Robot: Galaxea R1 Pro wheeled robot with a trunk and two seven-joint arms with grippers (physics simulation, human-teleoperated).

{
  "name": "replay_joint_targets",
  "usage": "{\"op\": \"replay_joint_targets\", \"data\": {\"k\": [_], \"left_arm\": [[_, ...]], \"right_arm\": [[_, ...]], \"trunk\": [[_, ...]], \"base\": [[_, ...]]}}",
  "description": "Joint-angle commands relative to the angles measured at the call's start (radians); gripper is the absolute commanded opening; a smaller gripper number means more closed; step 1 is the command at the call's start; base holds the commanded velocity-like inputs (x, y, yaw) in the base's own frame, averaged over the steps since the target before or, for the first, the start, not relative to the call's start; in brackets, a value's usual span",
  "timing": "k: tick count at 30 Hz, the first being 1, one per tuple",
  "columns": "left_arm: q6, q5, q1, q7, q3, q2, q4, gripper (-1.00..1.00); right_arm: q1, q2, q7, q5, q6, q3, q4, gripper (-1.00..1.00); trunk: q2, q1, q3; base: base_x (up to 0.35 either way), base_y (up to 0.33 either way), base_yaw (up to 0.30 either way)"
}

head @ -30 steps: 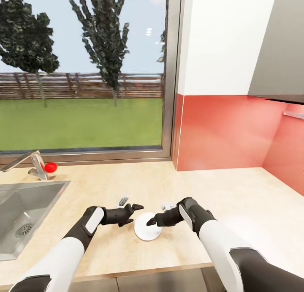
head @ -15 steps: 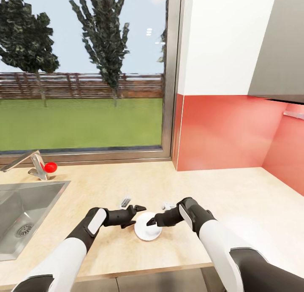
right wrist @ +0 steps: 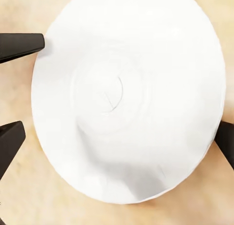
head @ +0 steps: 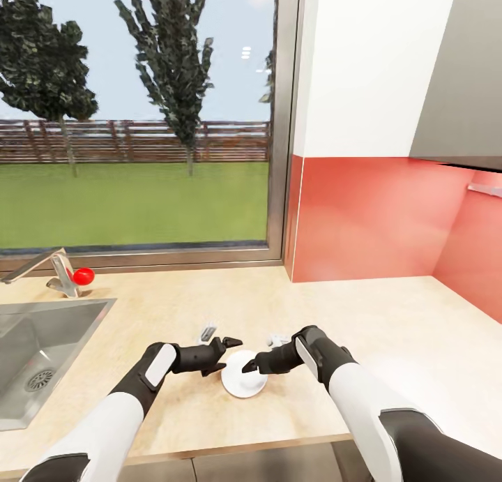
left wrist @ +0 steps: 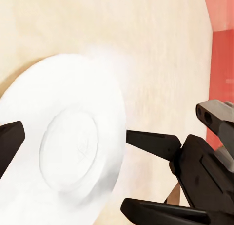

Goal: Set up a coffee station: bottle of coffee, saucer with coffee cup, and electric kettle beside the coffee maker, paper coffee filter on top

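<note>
Right gripper jaws are spread wide, straddling the saucer; in the right wrist view one fingertip is sitting just off the rim and not pinching yet. Left gripper is also gaping, hovering at the saucer's far-left edge, with the rim between its fingers but not gripped. Saucer is lying flat on the kitchen countertop, near the front edge, well right of the sink. Looks like the saucer-placing step, pre-grasp. Next move likely calls for closing the right jaws squarely on the thin rim; a flat plate flush on wood is offering little purchase, so slipping is the risk.
</note>
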Motion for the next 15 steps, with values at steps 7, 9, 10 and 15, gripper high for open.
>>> {"op": "replay_joint_targets", "data": {"k": [7, 9, 10, 15], "left_arm": [[0.007, 0.002, -0.001, -0.003, 0.009, -0.003, 0.000, 1.00], [0.008, 0.003, -0.001, -0.003, 0.009, -0.003, 0.000, 1.00], [0.008, 0.003, -0.001, -0.003, 0.009, -0.003, 0.000, 1.00], [0.008, 0.004, -0.001, -0.002, 0.009, -0.003, 0.000, 1.00]], "right_arm": [[0.000, 0.000, 0.004, 0.025, 0.005, 0.003, 0.023, 1.00], [0.000, 0.000, 0.004, 0.025, 0.005, 0.003, 0.023, 1.00], [0.000, 0.000, 0.004, 0.025, 0.005, 0.003, 0.023, 1.00], [0.000, 0.000, 0.003, 0.025, 0.005, 0.003, 0.023, 1.00]], "trunk": [[-0.002, 0.001, -0.002], [-0.002, 0.001, -0.002], [-0.002, 0.001, -0.002], [-0.002, 0.001, -0.002]], "base": [[0.000, 0.000, 0.000], [0.000, 0.000, 0.000], [0.000, 0.000, 0.000], [0.000, 0.000, 0.000]]}}
